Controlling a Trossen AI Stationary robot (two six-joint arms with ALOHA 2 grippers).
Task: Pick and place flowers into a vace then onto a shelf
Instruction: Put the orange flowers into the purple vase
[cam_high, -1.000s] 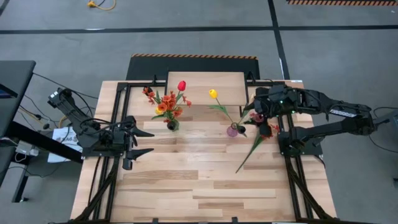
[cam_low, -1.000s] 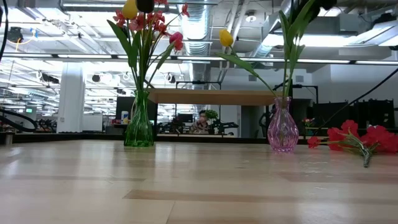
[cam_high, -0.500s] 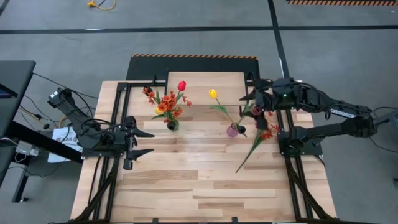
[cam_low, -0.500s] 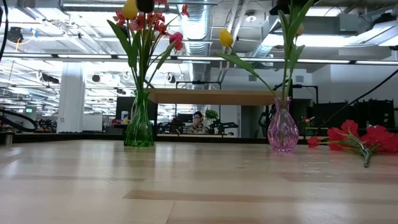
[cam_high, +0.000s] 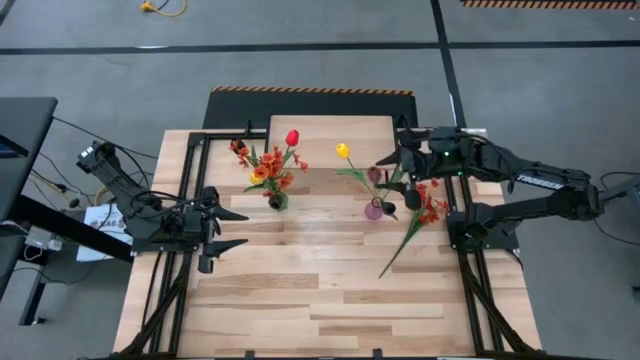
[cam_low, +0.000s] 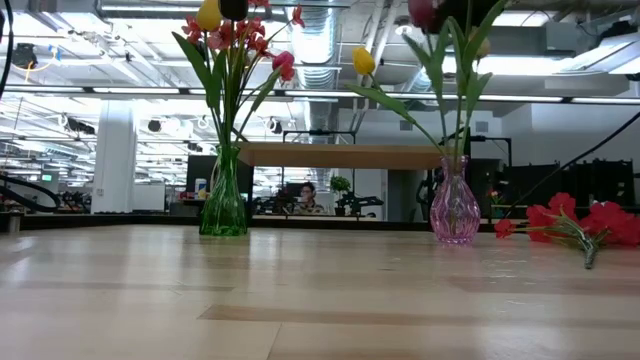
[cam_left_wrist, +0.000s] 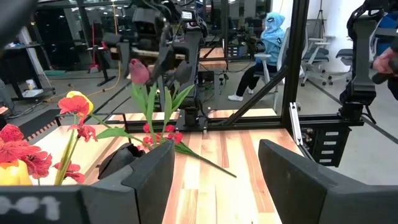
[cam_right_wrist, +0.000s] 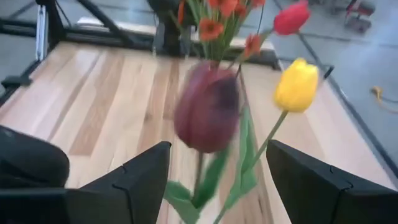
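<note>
A slatted light-wood desk (cam_high: 300, 290) is seen from above. The right end effector (cam_high: 392, 170) is held over the pink glass vase (cam_high: 374, 209), fingers spread wide, with nothing clamped; a dark maroon tulip (cam_right_wrist: 207, 109) is seen between the fingers, its green stem dropping into the bulbous, narrow-necked vase beside a yellow tulip (cam_high: 342, 151). The green glass vase (cam_high: 277, 201), ribbed and flared, is filled with a red tulip (cam_high: 292, 137) and red-orange blossoms (cam_high: 265, 168). Both vases are placed on the desk in front of the shelf (cam_high: 330, 141), a plain wood plank on thin black legs. A loose red spray (cam_high: 428, 206) with a long green stem is laid flat just beside the pink vase. The left end effector (cam_high: 234, 227) is parked high at the desk's left edge, released, fingers apart, gripping nothing.
</note>
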